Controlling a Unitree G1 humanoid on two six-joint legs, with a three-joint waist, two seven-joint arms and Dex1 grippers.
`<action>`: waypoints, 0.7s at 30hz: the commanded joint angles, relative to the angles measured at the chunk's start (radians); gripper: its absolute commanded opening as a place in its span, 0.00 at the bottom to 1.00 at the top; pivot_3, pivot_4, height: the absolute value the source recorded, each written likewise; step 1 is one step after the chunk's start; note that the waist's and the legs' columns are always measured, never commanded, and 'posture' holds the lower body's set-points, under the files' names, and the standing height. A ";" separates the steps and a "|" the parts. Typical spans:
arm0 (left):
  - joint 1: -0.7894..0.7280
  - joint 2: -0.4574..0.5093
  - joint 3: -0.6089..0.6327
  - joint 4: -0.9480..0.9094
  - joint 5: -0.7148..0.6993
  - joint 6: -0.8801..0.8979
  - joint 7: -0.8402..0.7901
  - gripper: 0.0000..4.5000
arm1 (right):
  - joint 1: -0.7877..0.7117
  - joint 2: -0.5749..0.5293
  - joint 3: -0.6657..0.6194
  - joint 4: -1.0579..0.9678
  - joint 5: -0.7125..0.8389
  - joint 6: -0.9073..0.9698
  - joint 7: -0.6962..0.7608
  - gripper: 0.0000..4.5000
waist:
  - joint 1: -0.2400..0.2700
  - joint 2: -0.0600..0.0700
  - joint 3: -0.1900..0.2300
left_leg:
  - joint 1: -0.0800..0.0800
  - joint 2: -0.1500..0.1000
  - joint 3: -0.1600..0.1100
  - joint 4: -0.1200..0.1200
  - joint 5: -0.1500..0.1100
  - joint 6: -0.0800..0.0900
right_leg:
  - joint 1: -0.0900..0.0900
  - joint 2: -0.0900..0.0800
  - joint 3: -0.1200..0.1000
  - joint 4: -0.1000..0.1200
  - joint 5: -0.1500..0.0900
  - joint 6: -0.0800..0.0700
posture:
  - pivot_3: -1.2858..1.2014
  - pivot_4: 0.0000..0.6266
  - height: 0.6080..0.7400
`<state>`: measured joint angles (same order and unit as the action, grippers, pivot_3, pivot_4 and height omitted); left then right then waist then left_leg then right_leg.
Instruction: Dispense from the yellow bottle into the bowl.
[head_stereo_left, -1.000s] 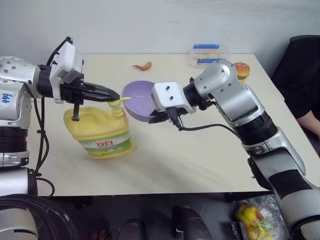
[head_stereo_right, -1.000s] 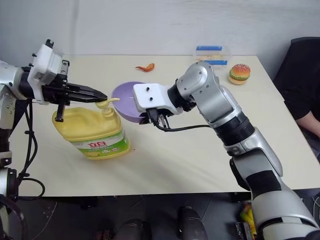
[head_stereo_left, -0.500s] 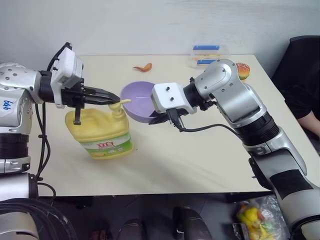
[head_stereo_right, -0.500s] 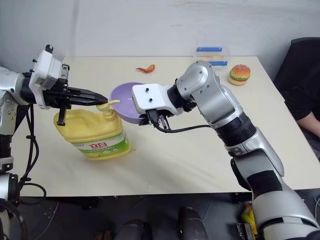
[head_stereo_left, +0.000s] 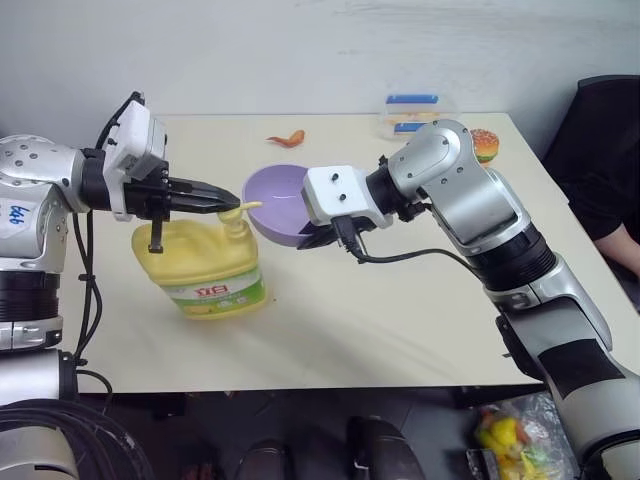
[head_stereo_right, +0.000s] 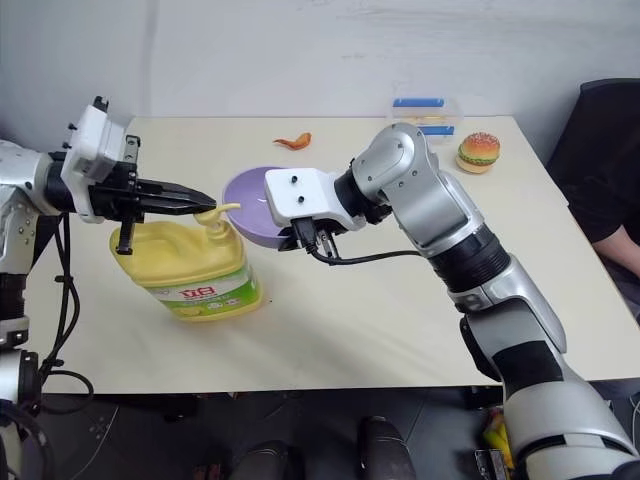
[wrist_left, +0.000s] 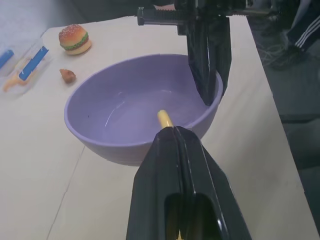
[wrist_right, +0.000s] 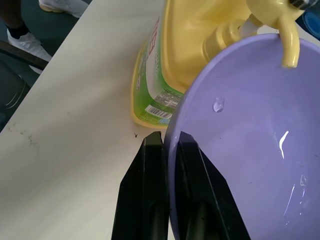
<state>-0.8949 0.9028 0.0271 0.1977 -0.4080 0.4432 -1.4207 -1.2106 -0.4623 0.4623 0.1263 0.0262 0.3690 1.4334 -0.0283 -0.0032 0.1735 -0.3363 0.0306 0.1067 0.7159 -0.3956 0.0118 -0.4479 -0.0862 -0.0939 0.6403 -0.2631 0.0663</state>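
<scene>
Dispensing stage on the beige table (head_stereo_left: 400, 300). Yellow bottle (head_stereo_left: 205, 262) stood upright near the table's left edge, its pump spout (wrist_right: 289, 47) reaching over the rim of the lavender bowl (head_stereo_left: 280, 200). Left gripper (head_stereo_left: 228, 201), fingers closed together, rested on the pump head. Right gripper (wrist_right: 167, 150) pinched the bowl's rim, one finger inside and one outside, holding the bowl tilted beside the bottle. Droplets (wrist_right: 218, 104) clung to the bowl's inner wall.

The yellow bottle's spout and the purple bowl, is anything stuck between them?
Nothing visible. The yellow bottle has its spout hanging over the rim of the bowl, which the right gripper holds by its edge. The shut left gripper rests on the pump.
</scene>
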 joint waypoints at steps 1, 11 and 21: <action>-0.050 0.004 -0.006 -0.045 -0.061 0.132 -0.015 0.00 | -0.017 -0.007 -0.042 -0.042 0.014 -0.022 -0.015 0.00 | 0.000 0.000 0.000 | -0.001 0.000 -0.001 0.000 0.000 0.000 | 0.000 0.000 -0.001 0.000 0.000 0.000 | 0.52 0.24 1.00; -0.254 0.149 0.112 -0.168 -0.330 0.478 -0.076 0.58 | 0.251 -0.145 -0.070 -0.162 -0.013 -0.022 -0.092 0.00 | -0.002 -0.004 0.003 | -0.021 -0.002 -0.007 0.002 0.000 0.000 | -0.016 -0.003 -0.011 -0.004 0.000 0.001 | 0.52 0.24 1.00; -0.046 0.296 0.098 -0.349 -0.315 0.390 -0.123 0.99 | 0.588 -0.244 -0.053 -0.025 -0.219 -0.250 -0.370 0.00 | 0.000 -0.005 0.005 | -0.019 -0.002 -0.007 0.004 0.000 -0.001 | -0.014 -0.003 -0.009 -0.002 0.000 0.000 | 0.52 0.24 1.00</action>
<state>-0.9471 1.1688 0.1077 -0.1272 -0.7340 0.8676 -1.5005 -0.6205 -0.7035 0.4275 0.0857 -0.1601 0.1699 1.1247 -0.0282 -0.0084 0.1781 -0.3559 0.0293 0.0997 0.7201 -0.3949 0.0108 -0.4617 -0.0889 -0.1032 0.6378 -0.2629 0.0667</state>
